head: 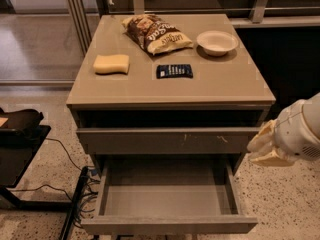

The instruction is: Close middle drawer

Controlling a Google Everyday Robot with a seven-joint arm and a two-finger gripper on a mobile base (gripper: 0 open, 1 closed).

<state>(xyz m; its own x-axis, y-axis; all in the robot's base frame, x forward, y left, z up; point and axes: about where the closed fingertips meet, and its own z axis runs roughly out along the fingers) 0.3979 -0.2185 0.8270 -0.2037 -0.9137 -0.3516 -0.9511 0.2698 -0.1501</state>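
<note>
The middle drawer (169,225) is pulled far out of the grey-brown cabinet, low in the camera view. Its plain front panel faces me and its flat, bare inner floor (167,196) shows. Above it sits the drawer front with small pale scratch marks (170,140). My gripper (266,146) hangs at the right edge of the view, just off the cabinet's right side, level with the scratched front and above the open drawer's right rear corner. It touches nothing.
On the cabinet top (225,84) lie a yellow sponge (111,64), a chip bag (155,33), a white bowl (217,42) and a dark blue packet (174,71). A black stand (20,134) and cables (75,194) are on the floor at left.
</note>
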